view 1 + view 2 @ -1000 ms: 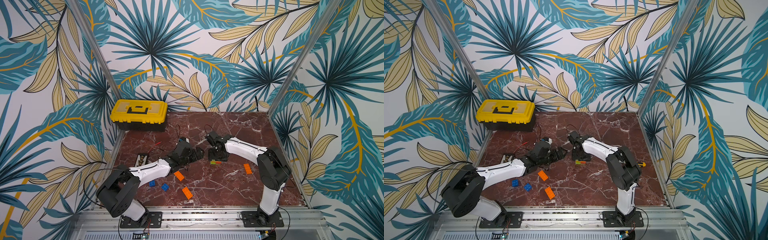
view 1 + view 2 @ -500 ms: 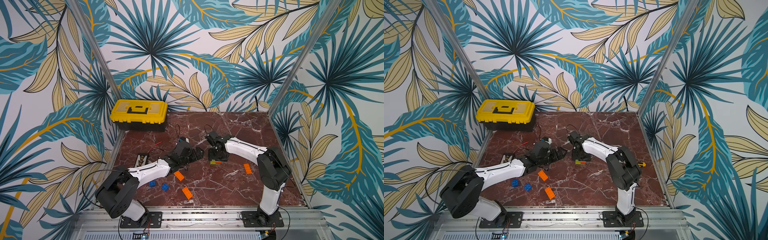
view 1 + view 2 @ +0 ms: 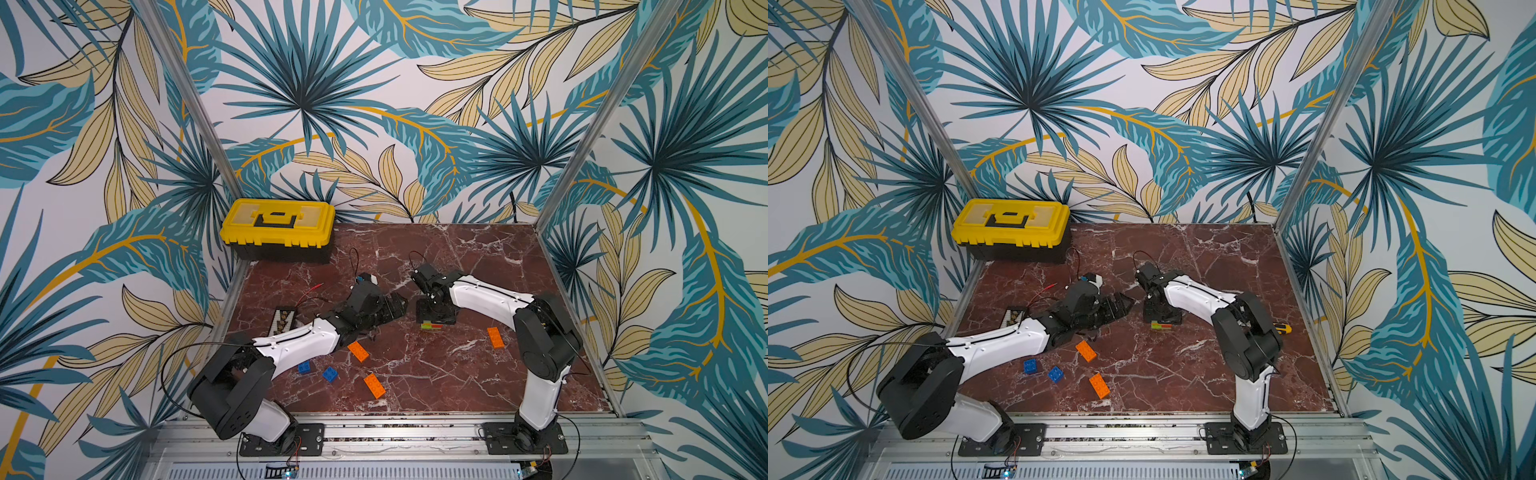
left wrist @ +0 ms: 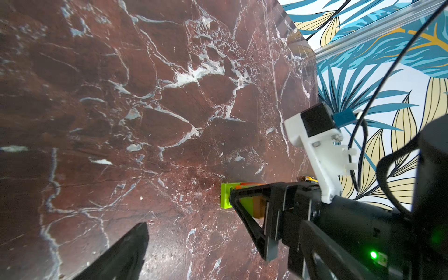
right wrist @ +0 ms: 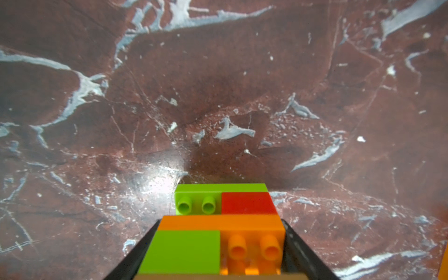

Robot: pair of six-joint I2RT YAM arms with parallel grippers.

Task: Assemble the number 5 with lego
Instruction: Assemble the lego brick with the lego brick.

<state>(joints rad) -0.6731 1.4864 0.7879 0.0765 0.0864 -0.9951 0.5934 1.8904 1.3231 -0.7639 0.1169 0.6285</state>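
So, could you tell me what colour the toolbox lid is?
Yellow; the toolbox lid shows best in a top view.

Glossy plastic bricks (image 5: 223,228), polished marble tabletop (image 5: 218,97)

Next to nothing differs from a second ago. In both top views the right claw (image 3: 434,316) (image 3: 1162,316) may have settled a shade over the brick cluster (image 3: 432,326) (image 3: 1162,326), but the shift is too slight to be sure of. Its fingers (image 5: 126,261) lie against the cluster's flanks, and no loosening can be made out. The left claw (image 3: 392,305), near the cluster, shows no shift that can be told.
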